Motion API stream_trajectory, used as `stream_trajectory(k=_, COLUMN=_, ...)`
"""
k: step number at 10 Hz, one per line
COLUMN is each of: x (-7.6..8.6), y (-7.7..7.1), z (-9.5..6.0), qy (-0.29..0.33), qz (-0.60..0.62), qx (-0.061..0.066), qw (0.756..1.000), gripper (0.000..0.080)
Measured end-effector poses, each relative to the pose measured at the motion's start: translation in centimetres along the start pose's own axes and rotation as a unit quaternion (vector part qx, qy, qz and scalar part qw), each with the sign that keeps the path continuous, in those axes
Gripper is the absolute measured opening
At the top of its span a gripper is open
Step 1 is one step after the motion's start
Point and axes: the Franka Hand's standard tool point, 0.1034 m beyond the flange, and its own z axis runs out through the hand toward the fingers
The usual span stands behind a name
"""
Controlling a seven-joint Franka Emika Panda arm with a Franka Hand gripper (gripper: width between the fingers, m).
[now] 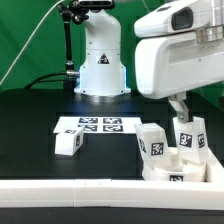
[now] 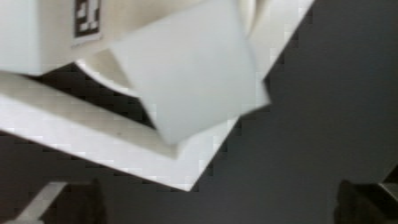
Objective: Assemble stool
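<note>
- The gripper hangs in the upper right of the exterior view. Its jaws are spread wide and grasp nothing. In the wrist view the fingertips sit far apart with dark table and part of the white rail between them.
- The stool's seat disc lies in the lower right of the exterior view, tucked into the corner of the white rail. Whether it presses against the rail I cannot tell.
- The near leg stands at the seat just below the fingers, and the other leg stands just beside it toward the middle of the frame. Whether either is fully seated is hidden.
- A loose leg lies well apart in the left centre of the frame, on the black table by the marker board.
- The step in hand looks like work on the near leg, since a pale, slanted leg face fills the middle of the wrist view above the seat's curved edge (a guess from position, not a certainty).
- To do it well:
  - Square the wrist to the leg's flat faces first, because the block sits askew to the fingers.
  - Centre the leg between the jaws, come straight down, and close on two opposite faces low enough to stop it rocking.
  - Keep the seat braced in the rail corner so any turn goes into the joint rather than sliding the disc.
- The main risk is a finger clipping the other leg, which stands close by.
</note>
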Motion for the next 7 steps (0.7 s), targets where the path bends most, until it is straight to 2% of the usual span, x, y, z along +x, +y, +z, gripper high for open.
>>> stream_trajectory(k=3, x=-0.3, y=0.3, z=0.2, qy=-0.007, qz=-0.081, qx=-0.005, qw=0.997, gripper=0.0649)
stream_trajectory(k=4, x=-0.6, y=0.1, z=0.7, qy=-0.002, qz=-0.085, qx=-0.012, qw=0.996, gripper=0.0649)
stream_trajectory(k=5, x=-0.6, y=-0.5, z=1.2, qy=0.005, qz=-0.099, qx=-0.024, qw=0.995, gripper=0.0649)
stream_trajectory(k=7, x=-0.9, y=-0.5, z=1.7, qy=-0.002, qz=-0.123, qx=-0.032, qw=0.992, gripper=0.0649)
